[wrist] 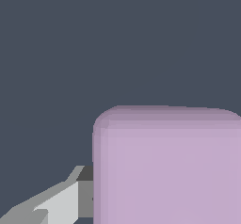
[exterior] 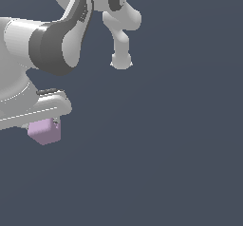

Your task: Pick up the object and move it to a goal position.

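The pale lilac-pink cube [exterior: 43,132] sits directly under the white hand of the arm at the exterior view's left. My gripper [exterior: 46,125] is down around it, and one dark fingertip [exterior: 56,123] shows against the cube's side. In the wrist view the cube [wrist: 169,166] fills much of the picture, and one grey-white finger [wrist: 70,200] lies flush against its side. The other finger is out of view. The jaws appear closed on the cube.
The arm's white and dark grey links [exterior: 57,40] stretch across the upper left of the exterior view. A plain dark blue-grey surface [exterior: 166,149] lies all around. No goal marker shows.
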